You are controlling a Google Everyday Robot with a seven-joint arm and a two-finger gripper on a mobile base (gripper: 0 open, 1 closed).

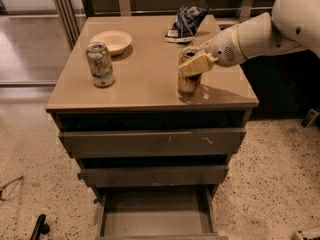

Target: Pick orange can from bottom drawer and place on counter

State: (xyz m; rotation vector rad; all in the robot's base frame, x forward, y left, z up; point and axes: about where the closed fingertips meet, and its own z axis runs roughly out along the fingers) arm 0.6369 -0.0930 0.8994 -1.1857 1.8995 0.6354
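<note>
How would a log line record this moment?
hand: gripping orange can | orange can: upright on counter, right side | bottom drawer: open, empty

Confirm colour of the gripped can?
Orange-brown, silver top: orange can held by gripper on counter; camera view.

Warm overhead light washed the glossy counter (150, 79). The gripper (196, 64), clasping the orange can (189, 83) at the counter's right side, threw a dark shadow to its right. The bottom drawer (155, 216) sat dim, and pale glare lay on the floor (30, 44) upper left.
</note>
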